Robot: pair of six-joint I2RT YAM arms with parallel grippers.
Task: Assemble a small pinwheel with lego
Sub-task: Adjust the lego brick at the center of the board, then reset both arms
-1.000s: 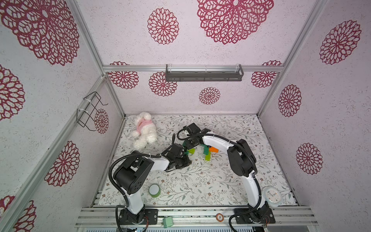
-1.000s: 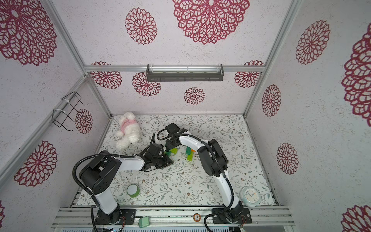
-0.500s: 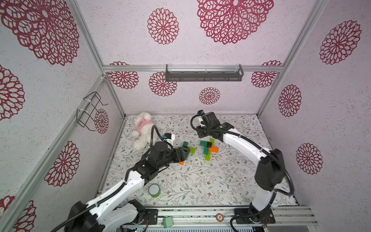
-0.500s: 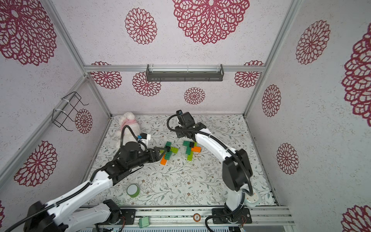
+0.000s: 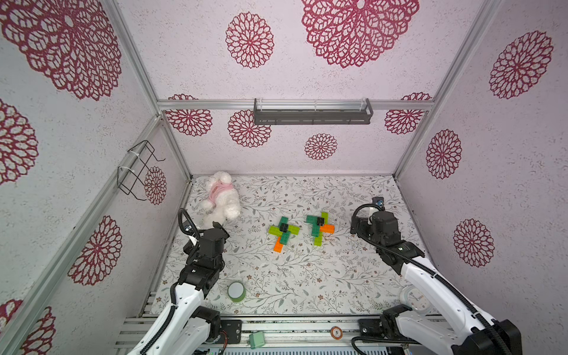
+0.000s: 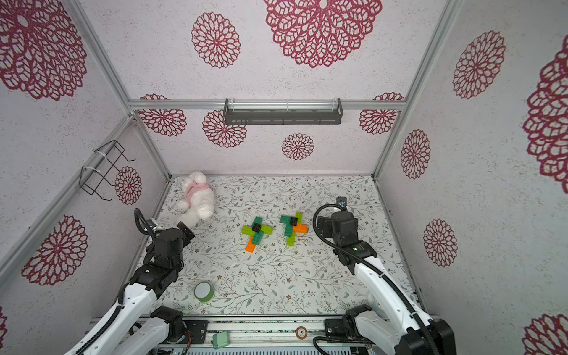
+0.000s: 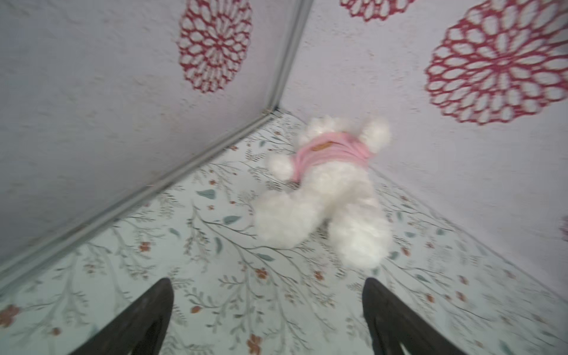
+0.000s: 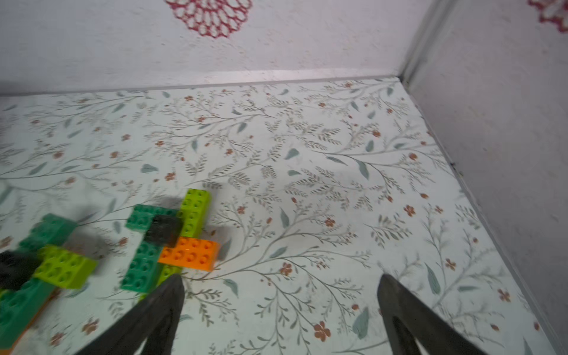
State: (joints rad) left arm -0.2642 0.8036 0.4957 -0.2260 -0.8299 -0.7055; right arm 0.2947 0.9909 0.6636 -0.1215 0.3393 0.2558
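Observation:
Two lego pinwheels lie flat on the floral table, free of both grippers. Each has dark green, lime green and orange bricks round a black centre brick. In a top view the left pinwheel [image 5: 283,232] and the right pinwheel [image 5: 319,229] sit side by side mid-table. My left gripper [image 7: 267,285] is open and empty, far left of them [image 5: 216,227], facing the plush toy. My right gripper [image 8: 281,279] is open and empty over bare table, just right of the right pinwheel [image 8: 172,236]. The left pinwheel [image 8: 46,264] shows blurred at that view's edge.
A white plush toy [image 5: 219,199] in a pink top lies at the back left. A green tape roll [image 5: 236,291] stands near the front left and a white clock [image 5: 413,298] at the front right. A mint-green box [image 5: 256,339] sits on the front rail.
Both arms have drawn back from the lego in the middle, the left to the left side and the right to the right side. Both grippers have opened, and both pinwheels now lie free.

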